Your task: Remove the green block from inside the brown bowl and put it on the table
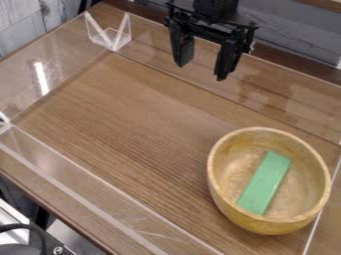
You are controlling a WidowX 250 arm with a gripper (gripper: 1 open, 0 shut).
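Observation:
The green block (266, 181) lies flat inside the brown bowl (221, 169), slanting from upper right to lower left. The bowl rests on the table (127, 129) at the near right corner. My gripper (202, 56) hangs at the top centre of the view, well behind and left of the bowl, pointing down. Its black fingers (178, 47) stand apart with nothing between them, so it is open.
Clear plastic walls (54, 60) run round the tabletop's edges, with a folded clear piece (110, 34) at the far left corner. Bare wood-grain surface stretches across the left and middle of the table.

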